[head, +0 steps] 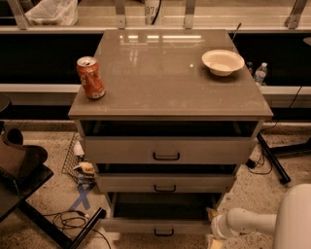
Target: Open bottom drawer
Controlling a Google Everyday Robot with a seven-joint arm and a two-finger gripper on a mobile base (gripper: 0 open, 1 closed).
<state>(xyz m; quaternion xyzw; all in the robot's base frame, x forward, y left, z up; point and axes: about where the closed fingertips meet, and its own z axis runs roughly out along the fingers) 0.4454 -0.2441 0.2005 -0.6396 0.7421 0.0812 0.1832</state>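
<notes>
Low at the right front corner of the cabinet, the gripper [214, 225] sits just beside the right end of the bottom drawer [146, 226], at the tip of a white arm [252, 222] that reaches in from the lower right edge. It is wide open; whether it is touching the drawer, I cannot tell.

The bottom drawer stands pulled out, with its dark inside showing behind the flat front and its small black handle [164, 233] at the middle. Above it, the middle drawer [121, 183] and the top drawer [121, 150] also stand out a little from the frame, each with a dark gap above its front.

On the smooth grey-brown cabinet top [165, 87], an orange soda can [91, 78] stands upright near the left edge. A pale bowl [222, 62] rests near the back right, well apart from the can.

A speckled floor [43, 204] surrounds the cabinet. On it, to the left, lie a blue tape cross [83, 195] and loose black cables [73, 221], near a dark chair [19, 168]. To the right, a black stand leg [273, 158] lies on the floor. Behind the cabinet runs a long low shelf [34, 88], with a water bottle [260, 73] at the right and a white plastic bag [51, 11] higher up at the back left.
</notes>
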